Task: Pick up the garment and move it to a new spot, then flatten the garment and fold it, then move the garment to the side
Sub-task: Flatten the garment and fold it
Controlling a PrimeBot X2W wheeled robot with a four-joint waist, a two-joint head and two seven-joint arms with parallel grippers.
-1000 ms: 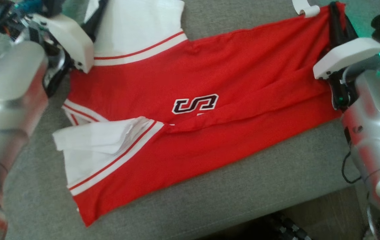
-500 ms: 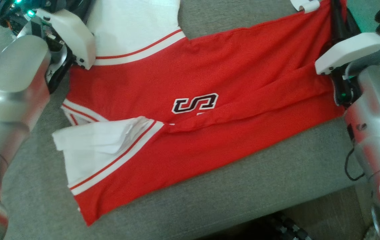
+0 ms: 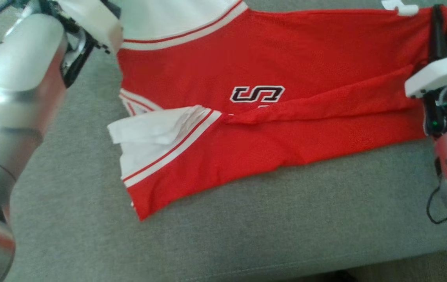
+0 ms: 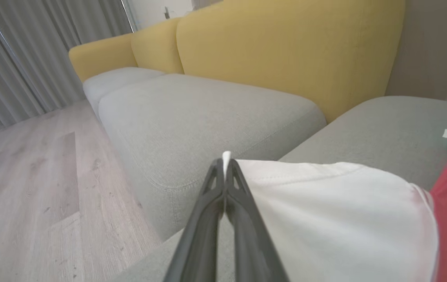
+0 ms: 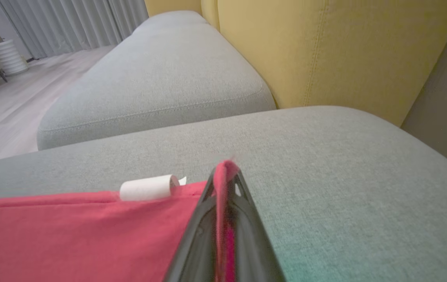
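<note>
So the garment [image 3: 270, 58] is a red jersey with white sleeves and red-and-white trim, spread across the grey seat cushion [image 3: 247, 235] of a sofa. It runs sideways in the head view, sleeve end toward the robot's left and hem end toward its right. A black-and-white logo [image 3: 257, 94] sits about mid-chest, facing up.

The left end effector [image 4: 226, 162] is clenched on the edge of the far white sleeve. In the left wrist view both dark fingers are pressed together with a bit of white cloth poking out past the tips. The right end effector [image 5: 225, 172] is pinched onto the red hem corner the same way, with red fabric squeezed between its fingers. A small rolled white tag [image 5: 149, 187] sits on the hem just beside it.

It's not flat. The near white sleeve [image 3: 149, 133] is folded over and crumpled on top of the red body, and a long raised crease runs from there toward the right hem.

Behind the cushions there's a yellow backrest [image 4: 286, 51], plus a pale wood floor [image 4: 31, 176] and grey curtains [image 4: 23, 55] off to the side.
</note>
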